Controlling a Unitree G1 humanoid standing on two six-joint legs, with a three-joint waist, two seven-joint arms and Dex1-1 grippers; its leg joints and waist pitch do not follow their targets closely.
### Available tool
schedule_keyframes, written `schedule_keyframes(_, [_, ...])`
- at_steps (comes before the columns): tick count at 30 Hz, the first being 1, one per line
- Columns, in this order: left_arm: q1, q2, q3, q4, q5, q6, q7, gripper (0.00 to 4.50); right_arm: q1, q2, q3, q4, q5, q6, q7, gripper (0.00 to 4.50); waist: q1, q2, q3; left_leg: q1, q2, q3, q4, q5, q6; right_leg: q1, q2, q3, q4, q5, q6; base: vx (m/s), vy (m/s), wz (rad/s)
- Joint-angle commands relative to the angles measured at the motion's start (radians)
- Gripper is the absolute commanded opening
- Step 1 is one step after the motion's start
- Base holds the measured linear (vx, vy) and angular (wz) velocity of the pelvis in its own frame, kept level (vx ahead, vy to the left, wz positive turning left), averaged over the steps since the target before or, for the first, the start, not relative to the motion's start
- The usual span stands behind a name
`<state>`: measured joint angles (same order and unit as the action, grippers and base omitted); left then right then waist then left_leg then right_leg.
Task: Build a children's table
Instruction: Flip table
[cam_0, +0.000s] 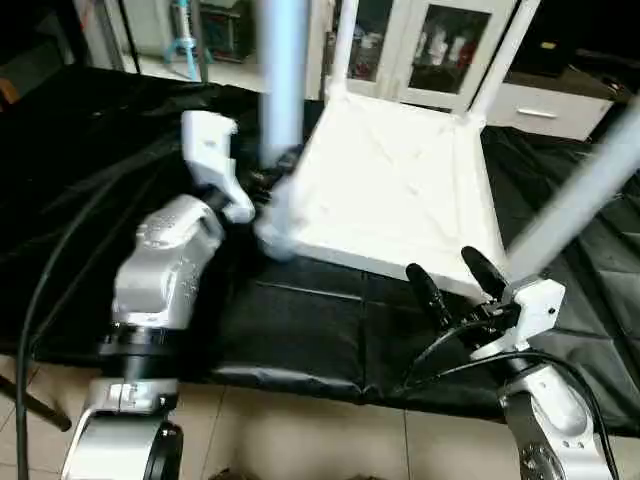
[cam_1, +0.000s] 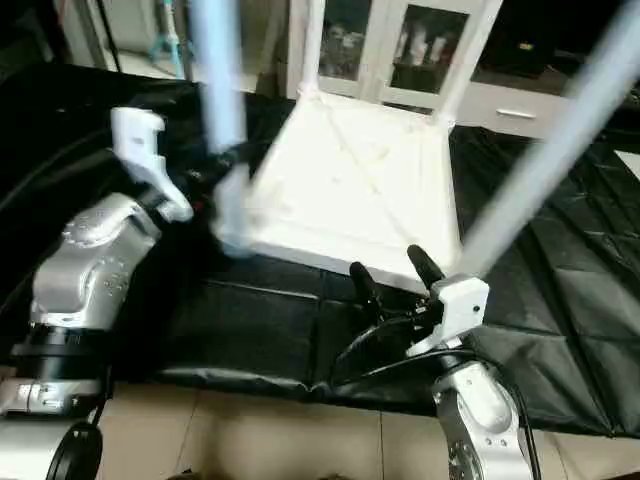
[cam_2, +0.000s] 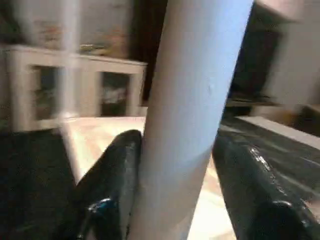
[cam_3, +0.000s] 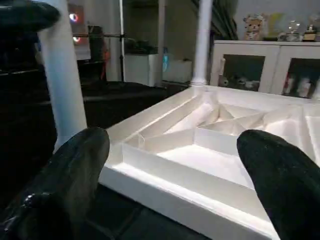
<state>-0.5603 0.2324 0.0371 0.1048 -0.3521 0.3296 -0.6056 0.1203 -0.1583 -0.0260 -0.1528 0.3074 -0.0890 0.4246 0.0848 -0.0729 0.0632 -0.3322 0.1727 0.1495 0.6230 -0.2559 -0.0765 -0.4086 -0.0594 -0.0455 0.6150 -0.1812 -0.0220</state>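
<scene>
Left wrist view shows the left gripper (cam_2: 182, 170) straddling a smooth, tapered white plastic tube leg (cam_2: 192, 115), contact unclear. Hollow, light, slippery; grasp low. Right gripper (cam_0: 455, 275) gapes empty before the white ribbed rectangular tabletop (cam_0: 390, 190), lying upside down.

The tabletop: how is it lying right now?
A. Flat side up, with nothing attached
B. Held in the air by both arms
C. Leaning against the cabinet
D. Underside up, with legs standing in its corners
D. The tabletop lies on the black sheet with its ribbed underside showing, and legs rise from its corners, such as the near-left leg that passes between the left gripper's jaws.
</scene>
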Motion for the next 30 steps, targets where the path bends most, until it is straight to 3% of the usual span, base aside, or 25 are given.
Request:
schedule_keyframes(1, [0.031,0.018,-0.037,-0.059,-0.018,0.031,-0.053,2.34,-0.001,-0.012,-0.016,-0.002,-0.001,0.009,0.004,4.50,-0.006,0.014,-0.061,-0.008,0.053,-0.006,-0.088,-0.018,0.053,0.061,-0.082,0.050,-0.047,-0.044,-0.231,0.000,0.000,0.00])
schedule_keyframes(3, [0.031,0.018,-0.037,-0.059,-0.018,0.031,-0.053,2.20,-0.001,-0.012,-0.016,-0.002,-0.001,0.009,0.004,4.50,-0.009,0.016,-0.057,-0.007,0.051,-0.004,-0.089,-0.040,0.049,0.058,-0.078,0.051,-0.054,-0.077,-0.219,0.000,0.000,0.00])
schedule_keyframes(5, [0.064,0.030,-0.035,-0.098,-0.003,0.042,-0.040,2.13,-0.011,-0.014,-0.016,0.004,-0.002,0.010,0.002,4.50,-0.011,0.006,-0.057,-0.009,0.053,-0.005,-0.091,-0.074,0.037,0.061,-0.081,0.051,-0.059,-0.130,-0.202,0.000,0.000,0.00])
schedule_keyframes(7, [0.057,0.014,-0.022,-0.088,0.020,0.050,0.012,2.13,-0.020,-0.013,-0.009,0.009,-0.004,0.013,0.002,4.50,-0.016,0.010,-0.057,-0.011,0.050,-0.005,-0.091,-0.072,0.029,0.059,-0.079,0.051,-0.060,-0.145,-0.188,0.000,0.000,0.00])
schedule_keyframes(10, [0.053,0.011,-0.019,-0.083,0.025,0.052,0.024,2.58,-0.022,-0.013,-0.006,0.009,-0.004,0.013,0.002,4.50,-0.024,0.009,-0.057,-0.014,0.049,-0.007,-0.091,-0.066,0.030,0.060,-0.077,0.051,-0.061,-0.145,-0.179,0.000,0.000,0.00])
schedule_keyframes(17, [0.030,-0.069,-0.062,-0.129,0.052,0.085,0.147,3.05,-0.028,-0.023,-0.010,0.016,-0.005,0.017,0.006,4.50,-0.028,0.003,-0.058,-0.016,0.048,-0.005,-0.085,-0.035,0.054,0.061,-0.076,0.051,-0.060,-0.117,-0.183,0.000,0.000,0.00])
schedule_keyframes(24, [0.018,-0.098,-0.115,-0.105,0.108,0.061,0.175,3.05,-0.028,-0.026,-0.004,0.009,-0.013,0.029,0.000,4.50,-0.028,0.003,-0.060,-0.016,0.048,-0.006,-0.085,-0.033,0.061,0.060,-0.074,0.050,-0.063,-0.128,-0.169,0.000,0.000,0.00])
schedule_keyframes(25, [0.010,-0.102,-0.124,-0.091,0.134,0.056,0.200,3.05,-0.029,-0.029,-0.004,0.014,-0.014,0.036,-0.002,4.50,-0.028,0.008,-0.059,-0.016,0.048,-0.007,-0.085,-0.031,0.061,0.060,-0.075,0.050,-0.062,-0.126,-0.170,0.000,0.000,0.00])
schedule_keyframes(29, [0.002,-0.106,-0.117,-0.076,0.158,0.055,0.245,2.63,-0.034,-0.030,-0.004,0.021,-0.013,0.051,-0.007,4.50,-0.030,0.004,-0.061,-0.017,0.047,-0.007,-0.084,-0.030,0.060,0.062,-0.074,0.050,-0.062,-0.118,-0.170,0.000,0.000,0.00])
schedule_keyframes(30, [-0.002,-0.109,-0.095,-0.068,0.164,0.059,0.281,2.48,-0.039,-0.024,-0.010,0.024,0.002,0.092,-0.025,4.50,-0.029,0.006,-0.061,-0.017,0.047,-0.007,-0.083,-0.030,0.061,0.061,-0.074,0.050,-0.062,-0.114,-0.174,0.000,0.000,0.00])
